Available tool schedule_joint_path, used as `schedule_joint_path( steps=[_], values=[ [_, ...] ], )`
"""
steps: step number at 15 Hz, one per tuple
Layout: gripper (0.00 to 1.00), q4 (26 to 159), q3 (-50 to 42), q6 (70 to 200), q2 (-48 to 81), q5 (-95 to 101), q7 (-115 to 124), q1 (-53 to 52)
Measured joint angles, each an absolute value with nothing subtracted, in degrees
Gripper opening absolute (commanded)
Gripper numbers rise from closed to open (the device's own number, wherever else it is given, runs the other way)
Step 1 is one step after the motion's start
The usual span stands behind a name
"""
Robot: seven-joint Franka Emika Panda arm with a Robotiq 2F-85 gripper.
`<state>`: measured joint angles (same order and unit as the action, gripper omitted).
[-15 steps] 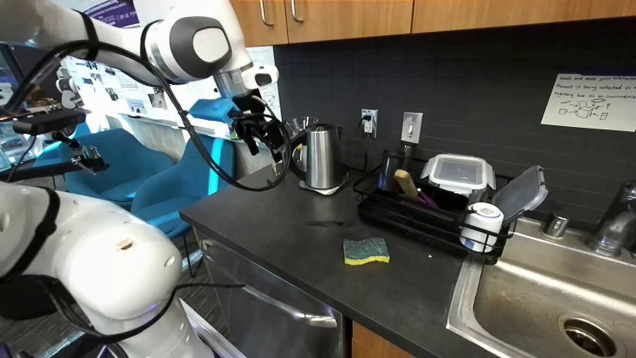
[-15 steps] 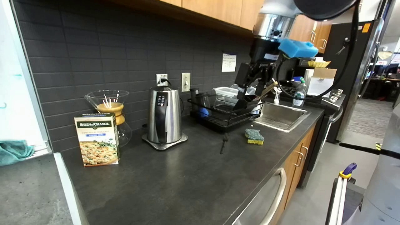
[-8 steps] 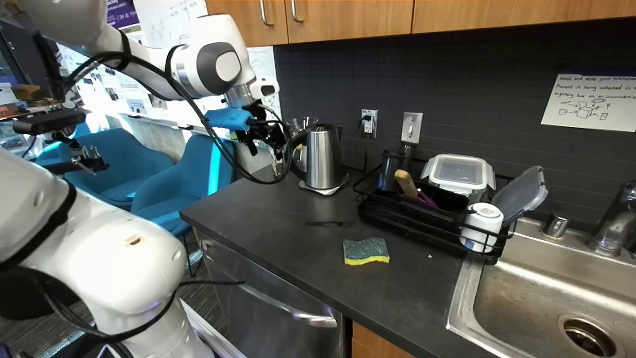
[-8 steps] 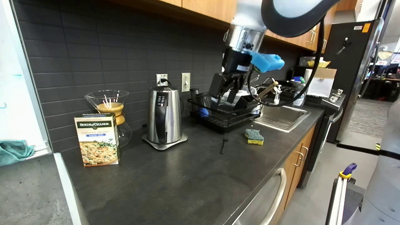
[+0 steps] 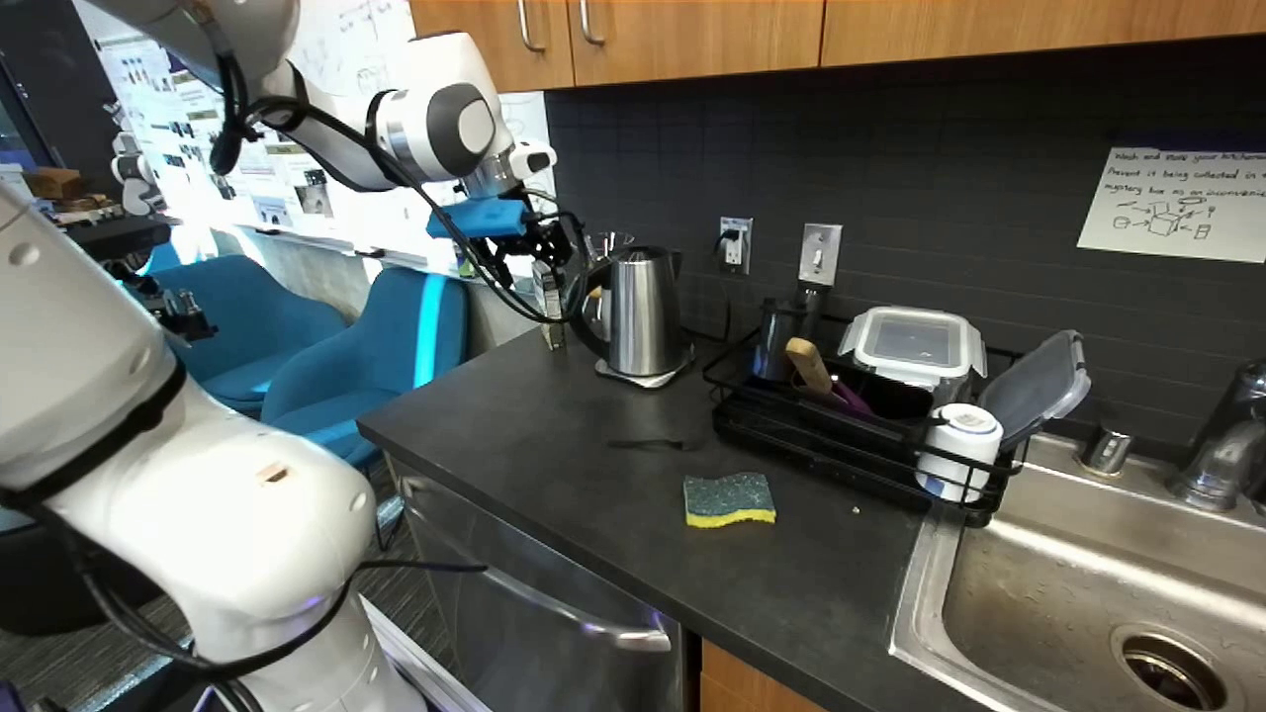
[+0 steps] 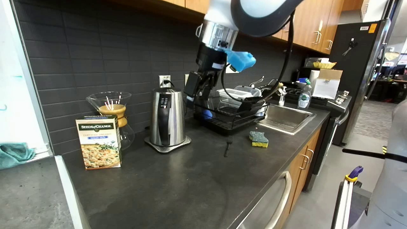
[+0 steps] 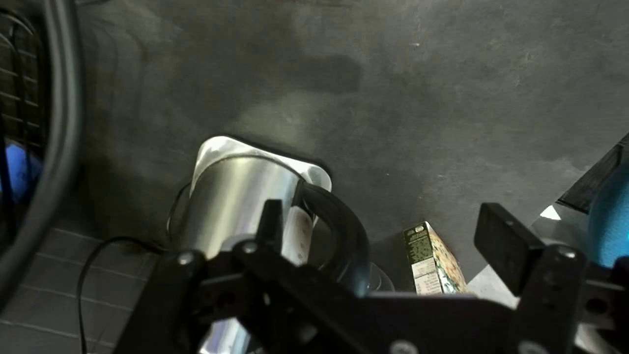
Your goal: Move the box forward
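The box (image 6: 99,143) is an upright printed food carton, cream and green with a picture of food. It stands on the dark counter by the glass coffee maker and shows as a narrow edge in an exterior view (image 5: 549,297), partly behind cables. In the wrist view the box (image 7: 435,263) appears low between the fingers, its lower part in the picture cut off by the gripper body. My gripper (image 6: 197,97) is open and empty, in the air above and beyond the kettle. Its fingers are wide apart in the wrist view (image 7: 383,221), apart from the box.
A steel kettle (image 6: 168,121) on its base stands close to the box; its handle (image 7: 344,226) lies under my left finger's side in the wrist view. A glass coffee maker (image 6: 119,111) is behind the box. A fork (image 6: 228,146), sponge (image 6: 259,139) and dish rack (image 6: 230,125) are farther along.
My gripper has moved toward the kettle and the box, leftward in an exterior view, and somewhat lower. The box and other objects have not moved.
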<state>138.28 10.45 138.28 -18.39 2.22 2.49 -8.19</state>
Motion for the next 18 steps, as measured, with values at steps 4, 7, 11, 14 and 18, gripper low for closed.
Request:
schedule_joint_path(
  steps=[4,7,11,14,18],
  values=[
    [1.00,133.11,10.65,140.01,-12.71,3.03,-1.74,-9.10],
    [1.00,130.51,10.96,141.59,-8.85,3.09,-4.23,-10.20],
    [1.00,128.33,12.50,143.62,-4.69,3.07,-6.27,-12.35],
    [1.00,126.79,13.68,144.98,-2.42,3.89,-7.25,-13.44],
    [1.00,124.97,13.72,148.13,0.04,8.80,-7.32,-13.34]
  ],
)
